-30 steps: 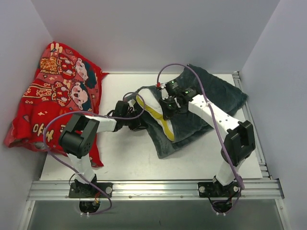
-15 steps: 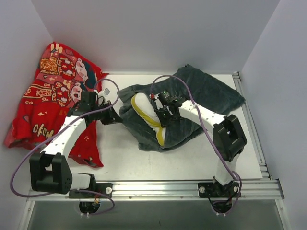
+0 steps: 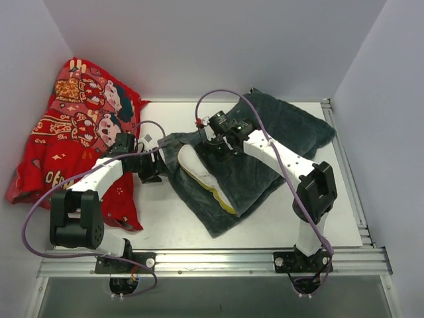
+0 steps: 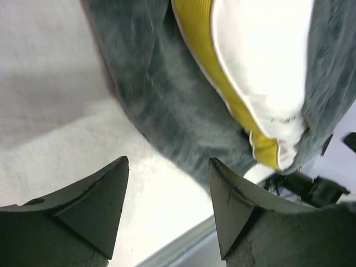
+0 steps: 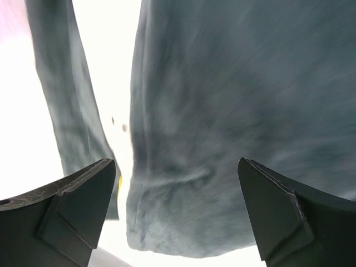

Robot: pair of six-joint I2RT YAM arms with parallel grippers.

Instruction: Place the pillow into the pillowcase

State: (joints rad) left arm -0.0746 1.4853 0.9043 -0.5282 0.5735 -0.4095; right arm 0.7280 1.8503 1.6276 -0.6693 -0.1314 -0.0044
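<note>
The dark grey-blue pillowcase [image 3: 265,172] lies spread across the table's middle and right. The white pillow [image 3: 197,172] with its yellow band sticks partly out of the pillowcase's left opening. My left gripper [image 3: 159,171] sits open just left of the pillowcase edge, with only bare table between its fingers. In the left wrist view the gripper [image 4: 168,164] faces the pillowcase [image 4: 167,94] and pillow [image 4: 261,61]. My right gripper [image 3: 205,144] hovers over the top of the opening, jaws wide open. The right wrist view shows the gripper [image 5: 177,164] above the pillowcase's plush fabric [image 5: 233,83], holding nothing.
A red printed cloth [image 3: 79,132] is heaped at the far left, partly over the table edge and under my left arm. White walls close in the back and both sides. A metal rail [image 3: 212,260] runs along the near edge.
Both grippers have opened and let go of the pillowcase. The pillowcase has dropped and spread flatter, its lower corner now nearer the front. The left gripper has shifted left.
</note>
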